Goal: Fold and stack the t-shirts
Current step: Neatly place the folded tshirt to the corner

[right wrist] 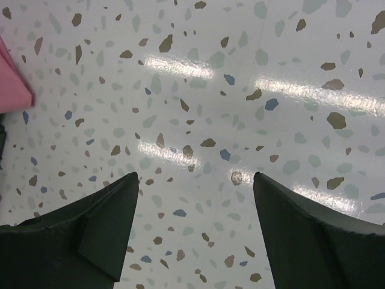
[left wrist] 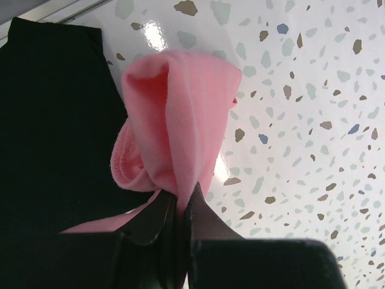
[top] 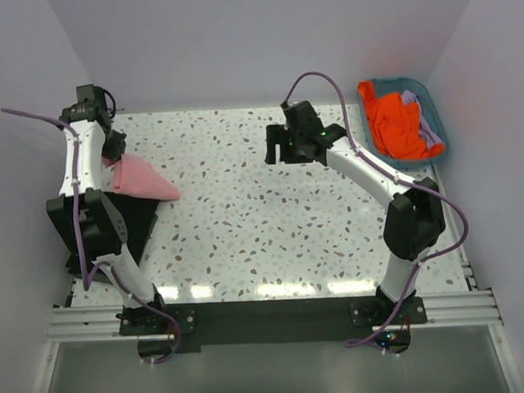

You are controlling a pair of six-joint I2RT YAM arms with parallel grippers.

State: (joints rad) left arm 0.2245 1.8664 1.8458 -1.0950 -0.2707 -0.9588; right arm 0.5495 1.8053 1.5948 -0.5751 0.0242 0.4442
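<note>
Top external shows a speckled counter (top: 272, 231) between pale walls. At far left, the left fingers (left wrist: 153, 220) are pinched closed on the pink tee (top: 144, 180), which touches the black tee (top: 128, 224). Over mid-counter, the right fingers (right wrist: 90, 235) point down, spread wide and empty. The orange tee (top: 393, 121) fills the basket (top: 441, 145).

Your light is bright and even, from overhead. It glares off the table (top: 272, 222): white bars along its near edge in the top view, streaks across it in both wrist views, one just beside the pink tee (left wrist: 180, 108). The black tee (left wrist: 48, 120) shows flat dark, no detail. The right gripper (right wrist: 195, 174), close to the lens, looks soft; the table beyond is sharp. Shadows are faint.
</note>
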